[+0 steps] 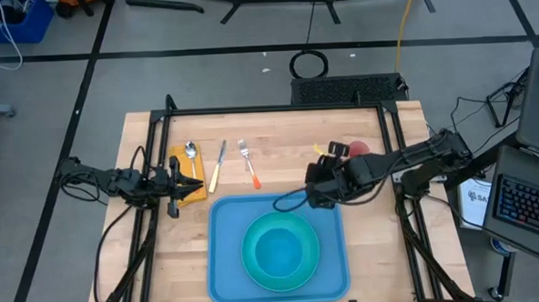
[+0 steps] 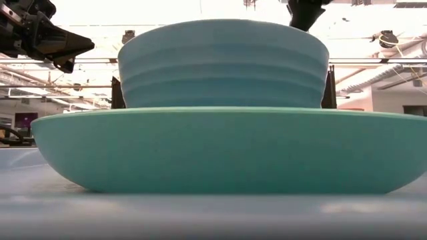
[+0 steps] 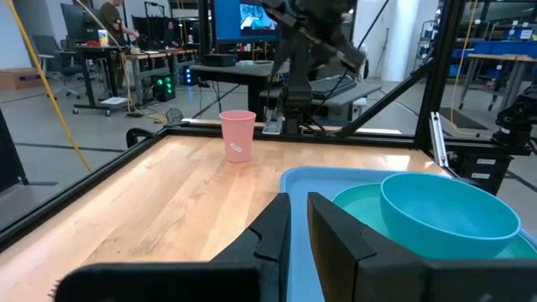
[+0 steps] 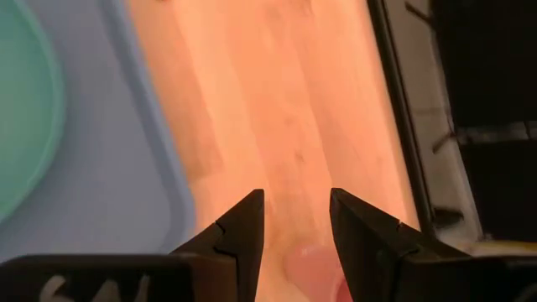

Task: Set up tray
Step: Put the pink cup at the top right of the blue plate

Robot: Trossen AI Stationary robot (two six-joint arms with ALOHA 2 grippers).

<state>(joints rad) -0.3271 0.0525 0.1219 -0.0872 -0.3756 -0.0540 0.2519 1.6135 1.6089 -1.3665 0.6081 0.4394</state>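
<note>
The light-blue tray (image 1: 223,235) lies at the table's near middle. A turquoise plate (image 1: 250,261) rests flat on it, and a turquoise bowl (image 1: 280,252) stands upright in the plate. My right gripper (image 1: 312,196) hovers above the tray's far right corner, tilted downward. It is open with nothing between its fingers (image 4: 297,210). My left gripper (image 1: 198,186) waits at the table's left, pointing level toward the tray. A narrow gap shows between its fingers (image 3: 298,222), and it is empty.
A knife (image 1: 218,165) and a fork (image 1: 248,163) lie on the wood beyond the tray. A yellow pad (image 1: 184,166) with a spoon on it lies by my left gripper. A pink cup (image 1: 356,149) stands at the far right. Black frame rails edge the table.
</note>
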